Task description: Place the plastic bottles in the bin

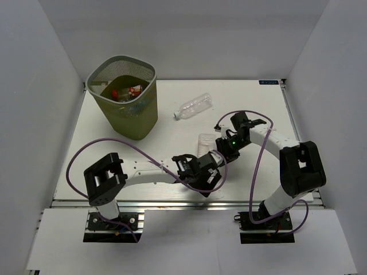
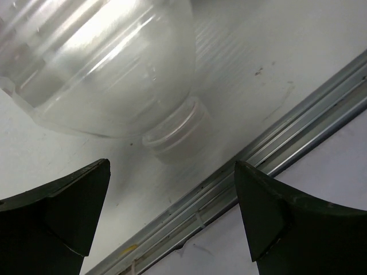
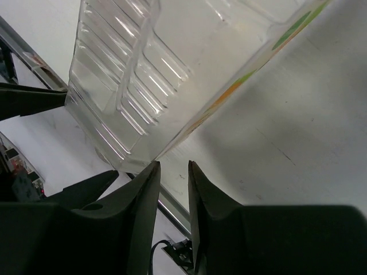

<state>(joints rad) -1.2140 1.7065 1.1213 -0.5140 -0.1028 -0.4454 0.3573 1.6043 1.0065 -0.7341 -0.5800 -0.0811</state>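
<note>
White tabletop (image 1: 172,123) lies under both arms. The right gripper (image 3: 174,172) has its jaws drawn to a narrow slit with a corner of the uncapped clear bottle (image 3: 143,69) at their tips, though I cannot tell whether they pinch it, and the left gripper (image 2: 172,166) stands wide with that bottle's open neck just ahead of its fingertips, apart from them. Farther off, a second clear bottle (image 1: 194,106) lies on its side mid-table, and at the far left the bin (image 1: 135,120) holds several bottles (image 1: 129,91), some showing red.

Top camera overlooks the whole table (image 1: 258,109); both wrist cameras look closely at one clear bottle (image 2: 103,63).
</note>
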